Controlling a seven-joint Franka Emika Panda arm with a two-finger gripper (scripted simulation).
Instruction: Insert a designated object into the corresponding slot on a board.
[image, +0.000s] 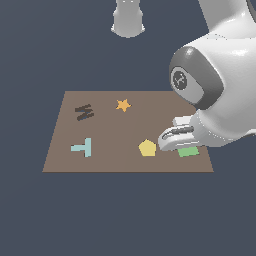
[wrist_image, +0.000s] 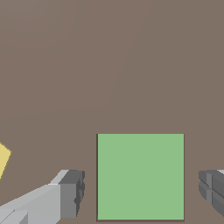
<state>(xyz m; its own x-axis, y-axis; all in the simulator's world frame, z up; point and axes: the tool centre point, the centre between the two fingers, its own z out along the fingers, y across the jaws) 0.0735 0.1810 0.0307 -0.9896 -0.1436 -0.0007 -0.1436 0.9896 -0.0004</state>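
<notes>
Hovering low over the board's (image: 115, 130) corner at about 4 o'clock in the exterior view, the pincer (wrist_image: 140, 192) is spread wide, one grey fingertip (wrist_image: 72, 192) on each side of the green block (wrist_image: 140, 176) and neither touching it. Block lies flat, edges square to the fingers, a thin dark line along its sides; whether it sits in the slot or on the board surface, cannot tell. In the exterior view only a strip of green (image: 188, 151) shows beneath the pincer (image: 175, 137). Yellow pentagon (image: 147, 148) just beside, at 9 o'clock from the block, apart from it. Further out: orange star (image: 123, 105) toward 11 o'clock, dark M-shaped mark (image: 84, 112) and pale blue T (image: 83, 147) well apart, toward 9 to 10 o'clock. Board rests on a dark tabletop (image: 125, 215).
</notes>
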